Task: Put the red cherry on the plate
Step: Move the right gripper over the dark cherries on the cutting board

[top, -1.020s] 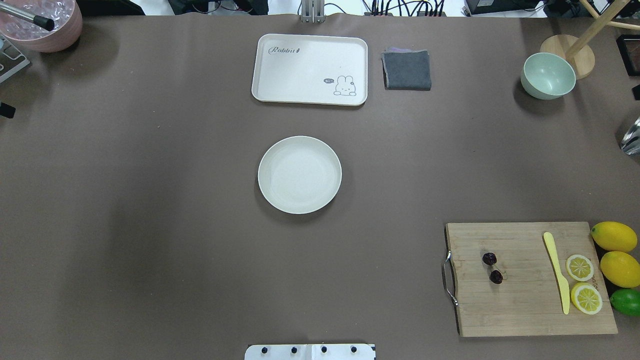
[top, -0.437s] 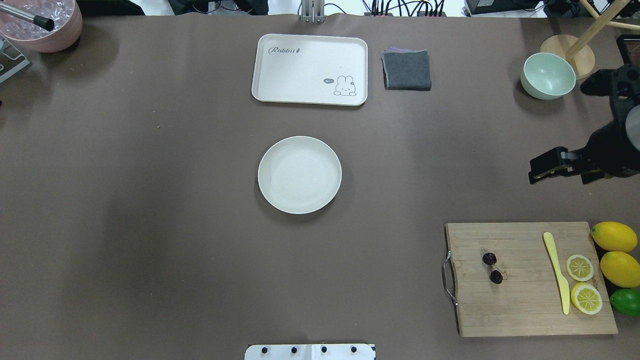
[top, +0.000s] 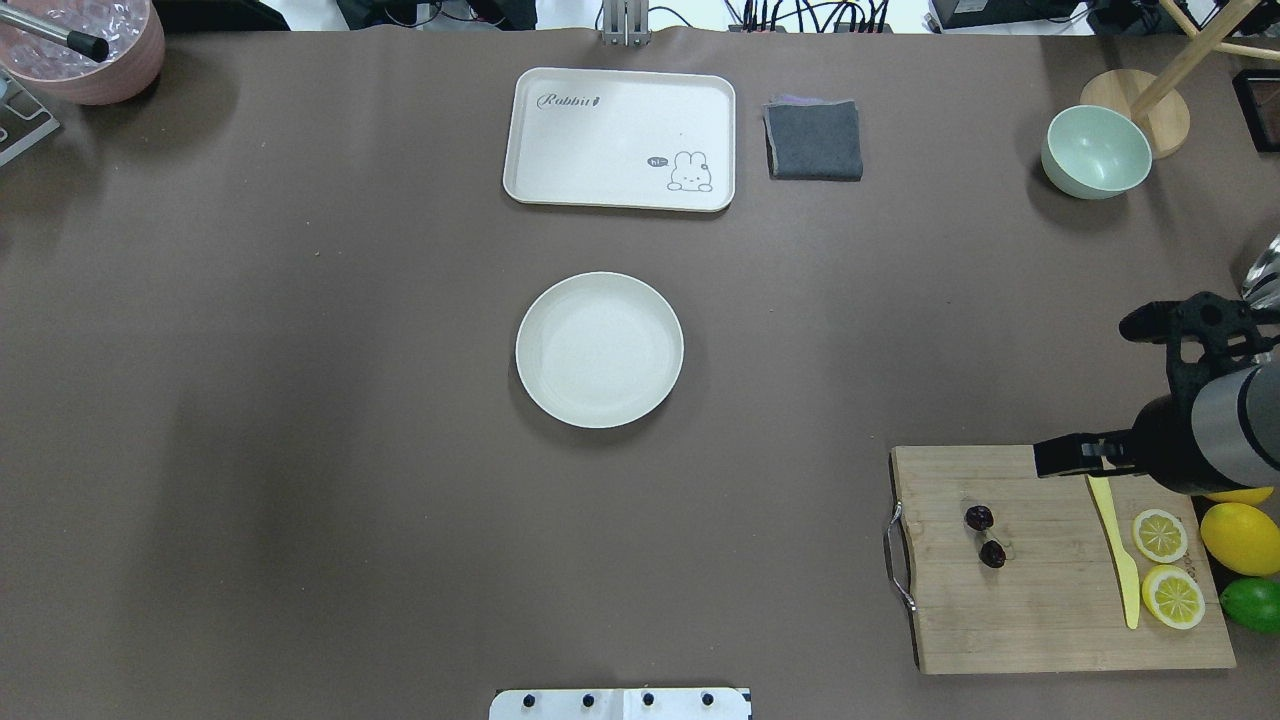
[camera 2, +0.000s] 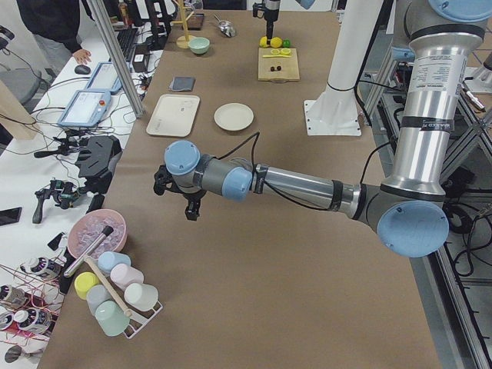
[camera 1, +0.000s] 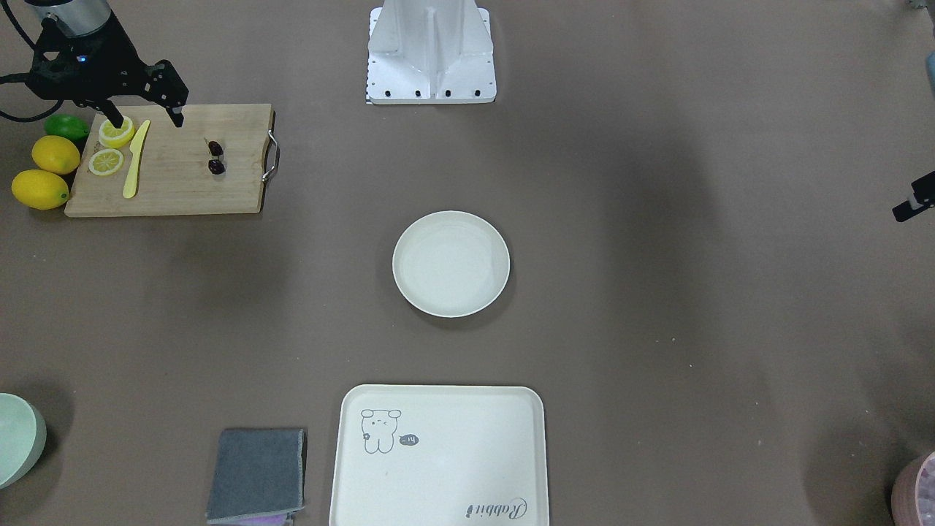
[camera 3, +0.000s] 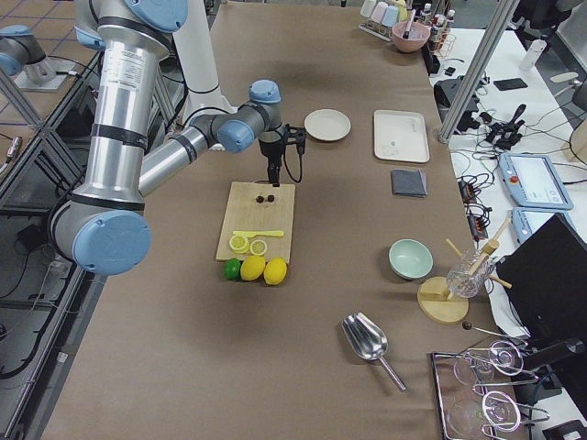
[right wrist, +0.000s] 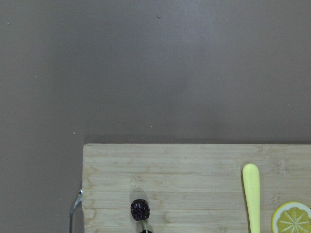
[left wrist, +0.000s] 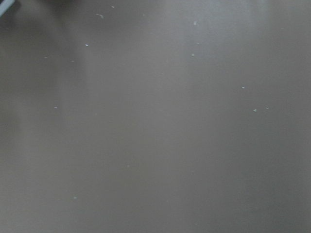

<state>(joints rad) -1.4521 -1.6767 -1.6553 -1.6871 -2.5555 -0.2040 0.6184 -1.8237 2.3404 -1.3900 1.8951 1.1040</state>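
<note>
The red cherry [top: 979, 518], a pair of tiny dark maroon fruits on thin stems, lies on the left part of a wooden cutting board [top: 1040, 610]; the right wrist view catches it [right wrist: 140, 209] at its bottom edge. The plate [top: 600, 350] is round, cream-white and bare at mid-table, also seen from the front [camera 1: 451, 263]. My right gripper [camera 1: 144, 120] hangs open above the board, apart from the cherry, and one of its fingers [top: 1060, 457] shows from overhead. My left gripper [camera 2: 188, 207] hovers over bare table far to the left; I cannot tell its state.
A yellow knife [top: 1115, 545], two lemon slices [top: 1160, 535], lemons [top: 1240, 537] and a lime [top: 1252, 603] crowd the board's right side. The rabbit tray [top: 620, 138], a grey cloth [top: 814, 140] and a green bowl [top: 1096, 152] stand at the back.
My right arm has come in from the right edge and moved towards the robot, from beside the green bowl to over the cutting board. Cherry and plate have not moved.
</note>
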